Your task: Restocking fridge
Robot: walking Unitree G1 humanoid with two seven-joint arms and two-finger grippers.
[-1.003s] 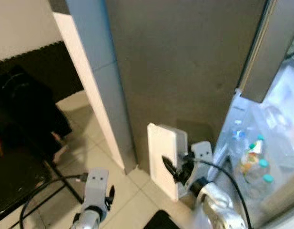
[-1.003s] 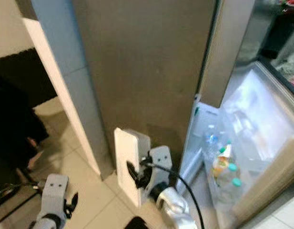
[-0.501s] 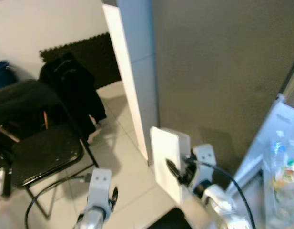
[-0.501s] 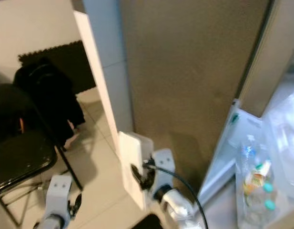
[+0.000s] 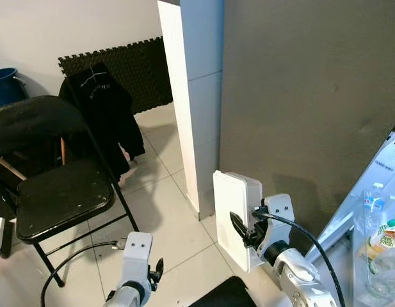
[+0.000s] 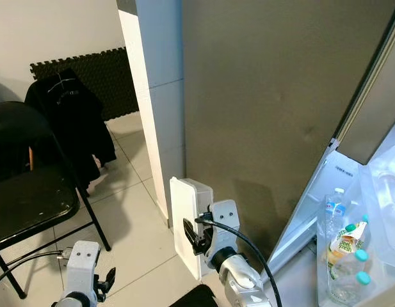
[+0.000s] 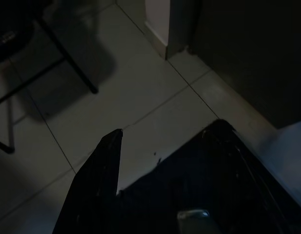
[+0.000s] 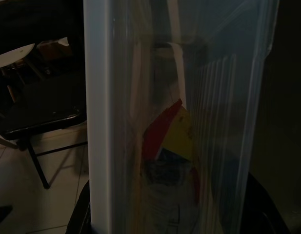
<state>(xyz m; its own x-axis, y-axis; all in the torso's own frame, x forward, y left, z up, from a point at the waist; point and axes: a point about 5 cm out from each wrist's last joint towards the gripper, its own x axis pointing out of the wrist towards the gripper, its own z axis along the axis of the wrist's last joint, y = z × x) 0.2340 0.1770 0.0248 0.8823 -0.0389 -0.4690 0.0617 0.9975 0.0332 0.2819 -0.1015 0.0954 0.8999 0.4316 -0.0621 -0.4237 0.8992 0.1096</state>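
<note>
We are holding a white rectangular plastic container (image 5: 234,214) upright in our right gripper (image 5: 239,229), with the black fingers (image 5: 236,224) closing against its flat face and clamping it, low in front of the large grey-brown fridge door (image 5: 306,96). In the right wrist view the container's translucent ribbed wall (image 8: 189,117) is standing close before the camera, and something red and yellow is showing inside it, though we cannot tell what it is. To our right the fridge is standing open, and clear plastic bottles with teal caps (image 6: 343,256) are sitting in a clear bin (image 6: 306,224) there, near the container but apart from it. Our left gripper (image 5: 155,268) is hanging low over the pale tiled floor (image 5: 165,211), holding nothing; in the left wrist view one black finger (image 7: 99,180) is showing against the tiles, but we cannot tell how far the fingers are parted. A black folding chair (image 5: 59,198) is standing on the floor to our left, a black jacket (image 5: 101,109) is draped behind it, and a white and pale blue pillar (image 5: 191,96) is rising just beside the fridge.
</note>
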